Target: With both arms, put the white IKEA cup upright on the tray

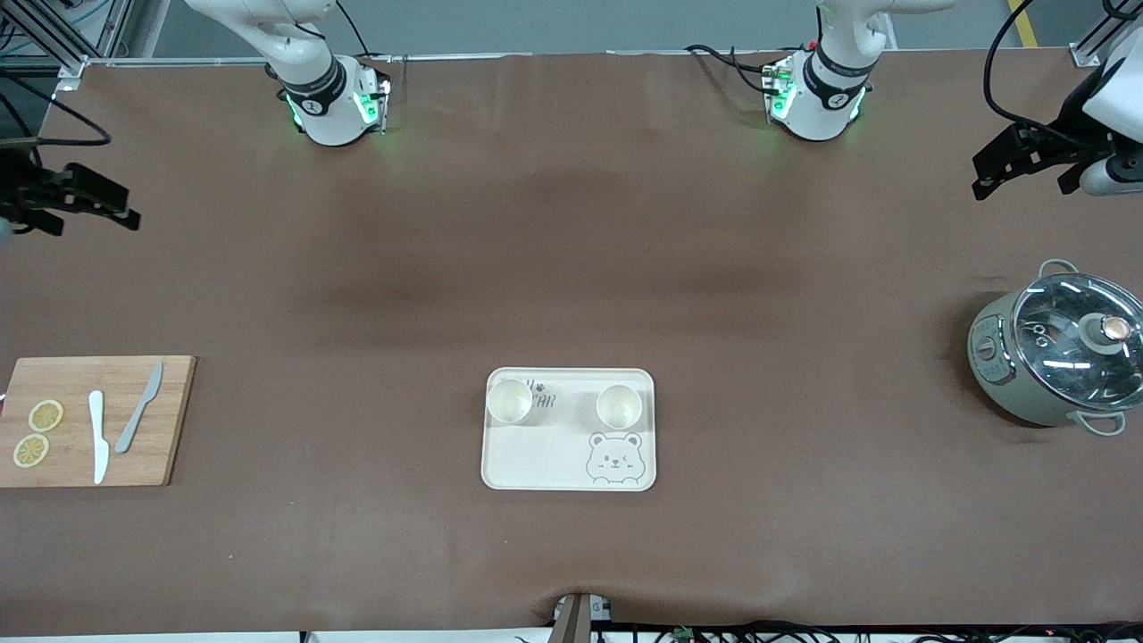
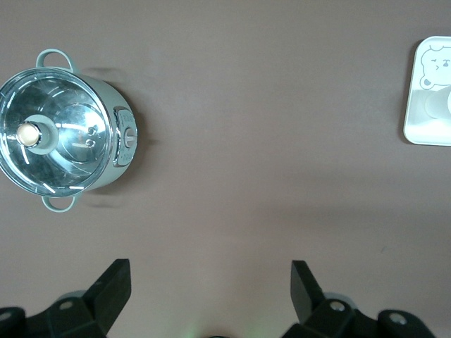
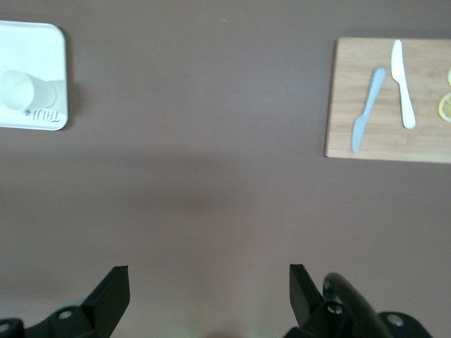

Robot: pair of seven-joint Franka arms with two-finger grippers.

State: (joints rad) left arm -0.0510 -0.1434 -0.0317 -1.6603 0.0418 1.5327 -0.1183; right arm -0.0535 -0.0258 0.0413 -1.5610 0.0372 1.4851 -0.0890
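Observation:
The cream tray (image 1: 545, 460) with the bear drawing lies in the middle of the table, near the front camera. Two white cups stand upright on it, one (image 1: 510, 401) toward the right arm's end, one (image 1: 619, 406) toward the left arm's end. My left gripper (image 1: 1009, 170) is open and empty, up over the left arm's end of the table; its own view (image 2: 210, 278) shows bare mat below and a corner of the tray (image 2: 423, 130). My right gripper (image 1: 94, 205) is open and empty over the right arm's end; its view (image 3: 209, 278) shows a tray corner (image 3: 39, 116) with one cup (image 3: 17, 90).
A wooden cutting board (image 1: 76, 379) with two knives and two lemon slices lies at the right arm's end (image 3: 423, 144). A grey-green pot with a glass lid (image 1: 1054, 357) stands at the left arm's end (image 2: 60, 132). Brown mat covers the table.

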